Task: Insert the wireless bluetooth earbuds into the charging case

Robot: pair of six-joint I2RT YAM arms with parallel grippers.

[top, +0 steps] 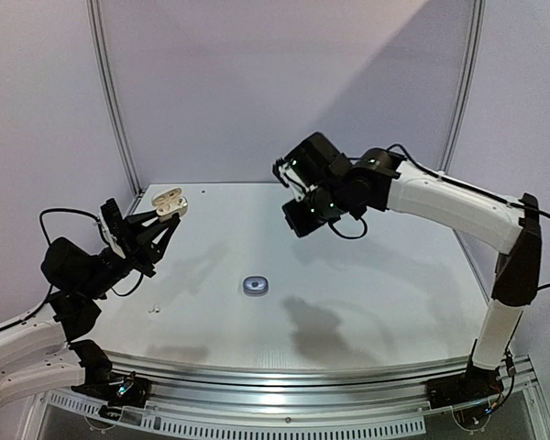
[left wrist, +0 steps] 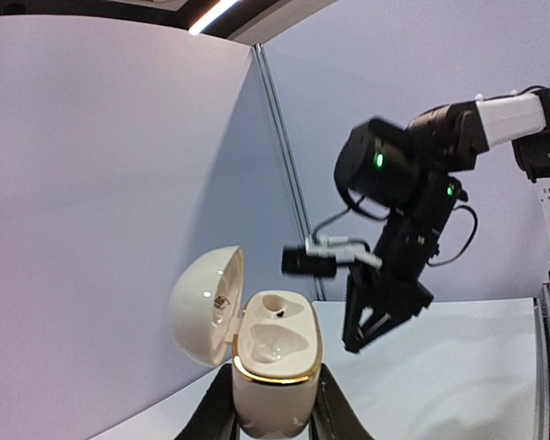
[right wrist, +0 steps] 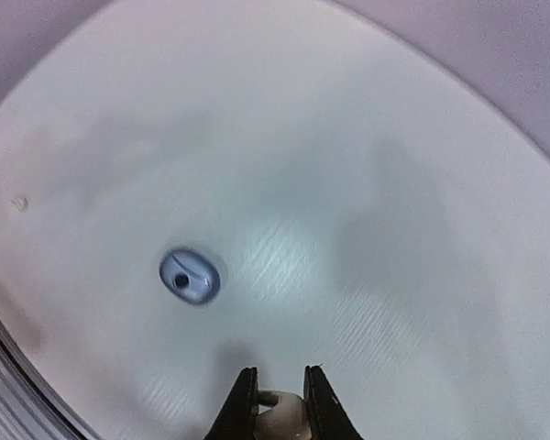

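My left gripper [top: 168, 220] is shut on a white charging case [top: 170, 203] with a gold rim and holds it up above the table's left side. Its lid hangs open to the left. In the left wrist view the case [left wrist: 273, 362] stands upright between the fingers [left wrist: 211, 414], and both of its sockets are empty. My right gripper [top: 302, 220] hovers high over the table's middle, pointing down. It is shut on a small white earbud [right wrist: 277, 410] that shows between its fingertips [right wrist: 280, 385]. Another tiny white earbud [top: 151, 309] lies on the table at the left.
A closed blue-grey case [top: 255, 286] rests on the table's centre, seen below the right gripper [right wrist: 190, 275]. The right arm [left wrist: 412, 174] fills the upper right of the left wrist view. Purple walls with metal posts [top: 115, 101] enclose the back.
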